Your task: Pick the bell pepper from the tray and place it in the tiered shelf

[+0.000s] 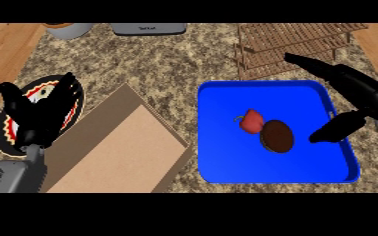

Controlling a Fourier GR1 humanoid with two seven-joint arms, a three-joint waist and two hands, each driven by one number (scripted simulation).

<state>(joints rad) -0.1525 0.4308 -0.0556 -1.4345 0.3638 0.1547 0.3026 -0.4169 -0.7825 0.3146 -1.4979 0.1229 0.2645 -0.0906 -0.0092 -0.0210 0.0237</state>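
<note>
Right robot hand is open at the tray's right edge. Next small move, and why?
Probably shift the right robot hand leftward and down toward the bell pepper. Its fingers are open and hold nothing, and the pepper lies apart from it in the blue tray, with the brown round item between them. The tiered shelf waits behind the tray.

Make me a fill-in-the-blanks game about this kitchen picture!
1. The red bell pepper lies on the ___ tray.
2. Beside the pepper lies a round ___ cookie.
3. The wooden tiered shelf stands ___ the tray.
4. The right hand is ___.

Missing words: blue; brown; behind; open
</note>
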